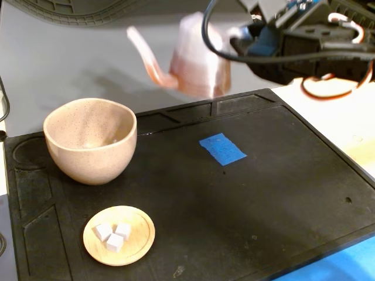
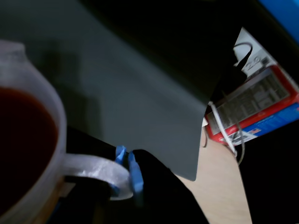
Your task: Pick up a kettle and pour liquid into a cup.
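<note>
The kettle hangs above the mat, its handle clamped in the gripper; liquid fills it, well right of the cup.

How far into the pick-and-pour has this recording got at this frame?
Pickup looks done: the kettle is off the black mat, held aloft by the gripper at its white loop handle. In hand: carrying it, with its spout not yet above the cup. The tea-like liquid is still inside the kettle. Left: moving over the cup, which looks empty, and tipping to pour.
</note>
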Tool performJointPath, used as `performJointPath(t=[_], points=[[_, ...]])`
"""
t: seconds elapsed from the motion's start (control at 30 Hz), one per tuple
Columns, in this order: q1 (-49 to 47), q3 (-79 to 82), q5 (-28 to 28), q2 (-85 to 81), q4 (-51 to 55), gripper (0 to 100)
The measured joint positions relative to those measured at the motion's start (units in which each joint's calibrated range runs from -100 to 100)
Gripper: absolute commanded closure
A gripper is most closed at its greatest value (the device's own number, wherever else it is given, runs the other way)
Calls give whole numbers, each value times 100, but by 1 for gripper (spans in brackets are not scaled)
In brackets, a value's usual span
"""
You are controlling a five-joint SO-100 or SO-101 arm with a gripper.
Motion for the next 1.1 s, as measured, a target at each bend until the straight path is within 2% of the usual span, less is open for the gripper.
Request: performJointPath(t=[0.17,0.2,0.37,0.57,0.67,0.73,1.1], points=[[0,-127,257,94,0,99],[0,-136,471,94,0,99],[0,-136,822,94,0,99],[-91,-195,854,248,140,99],[-265,-876,891,711,210,99],[-219,-1227,1341,848,210,99],[-212,-1626,2195,873,210,99]])
